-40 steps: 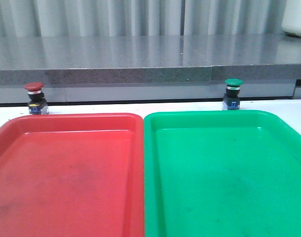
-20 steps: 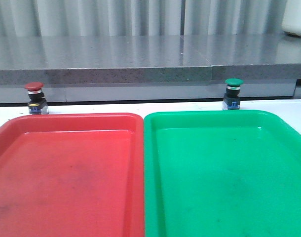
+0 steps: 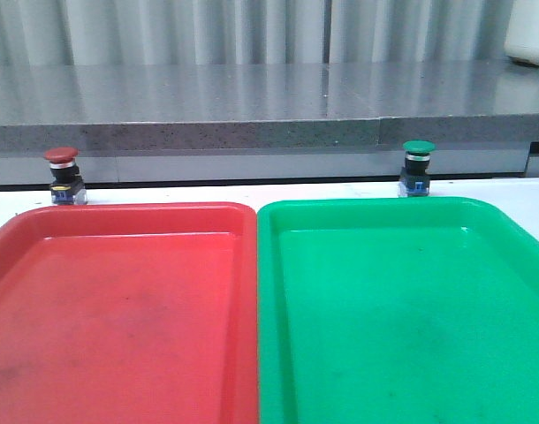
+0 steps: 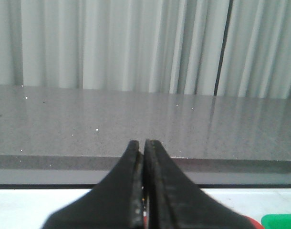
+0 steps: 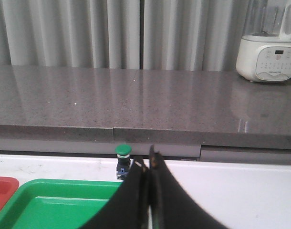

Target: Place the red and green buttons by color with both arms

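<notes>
Both grippers, left (image 4: 144, 157) and right (image 5: 149, 174), had their fingers pressed together, holding nothing. The red button (image 3: 64, 177) sat on the table just behind the red tray (image 3: 119, 216), the green button (image 3: 417, 168) just behind the green tray (image 3: 375, 208).

Two trays lie side by side, touching: one tray (image 3: 119, 309) on the left, the other tray (image 3: 411, 309) on the right. Behind each, just past its far rim, one button (image 3: 64, 176) and another button (image 3: 417, 168) stand upright on the table (image 3: 208, 190), seemingly apart from the rims. A raised counter (image 3: 252, 106) runs behind them.
</notes>
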Controlling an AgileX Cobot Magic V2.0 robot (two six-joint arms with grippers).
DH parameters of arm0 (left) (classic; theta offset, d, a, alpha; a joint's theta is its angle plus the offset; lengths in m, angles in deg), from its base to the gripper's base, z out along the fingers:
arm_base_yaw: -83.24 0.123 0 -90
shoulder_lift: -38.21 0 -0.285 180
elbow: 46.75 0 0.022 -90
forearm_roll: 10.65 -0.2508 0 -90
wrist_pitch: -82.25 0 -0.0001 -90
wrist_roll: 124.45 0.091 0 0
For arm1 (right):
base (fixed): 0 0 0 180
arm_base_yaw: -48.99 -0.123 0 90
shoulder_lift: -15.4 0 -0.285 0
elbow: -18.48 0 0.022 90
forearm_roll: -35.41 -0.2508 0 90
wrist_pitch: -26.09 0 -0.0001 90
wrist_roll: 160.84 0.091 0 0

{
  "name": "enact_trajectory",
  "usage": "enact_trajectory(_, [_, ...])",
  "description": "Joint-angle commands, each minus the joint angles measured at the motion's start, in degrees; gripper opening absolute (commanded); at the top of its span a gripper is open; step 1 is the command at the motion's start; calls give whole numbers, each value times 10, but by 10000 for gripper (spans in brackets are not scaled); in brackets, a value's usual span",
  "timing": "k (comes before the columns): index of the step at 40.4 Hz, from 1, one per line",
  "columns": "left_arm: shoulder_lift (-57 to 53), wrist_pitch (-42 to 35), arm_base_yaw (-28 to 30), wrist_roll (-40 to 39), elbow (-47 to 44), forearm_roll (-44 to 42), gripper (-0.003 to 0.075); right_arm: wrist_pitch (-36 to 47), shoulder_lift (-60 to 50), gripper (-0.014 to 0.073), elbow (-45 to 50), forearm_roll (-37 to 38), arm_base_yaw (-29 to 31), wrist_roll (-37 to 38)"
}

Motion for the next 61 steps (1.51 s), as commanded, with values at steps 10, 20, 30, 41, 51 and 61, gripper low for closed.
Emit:
enact_trajectory(10, [122, 50, 1, -3, 76, 5, -20, -16, 142, -69, -62, 7, 3, -8])
enact_trajectory(20, [164, 48, 1, -3, 61, 5, -20, -25, 219, -69, -62, 7, 3, -8])
enact_trajectory(30, [185, 56, 1, -3, 56, 5, -20, -28, 261, -69, -62, 7, 3, -8])
enact_trajectory(41, [194, 53, 1, -2, 56, 1, 132, -30, 272, 305, -62, 10, 2, -9])
enact_trajectory(51, [198, 43, 1, -2, 56, -1, 552, -23, 272, 539, -62, 10, 2, -8])
enact_trajectory(61, [298, 59, -1, 13, 104, 2, 554, -24, 272, 540, -62, 10, 2, -8])
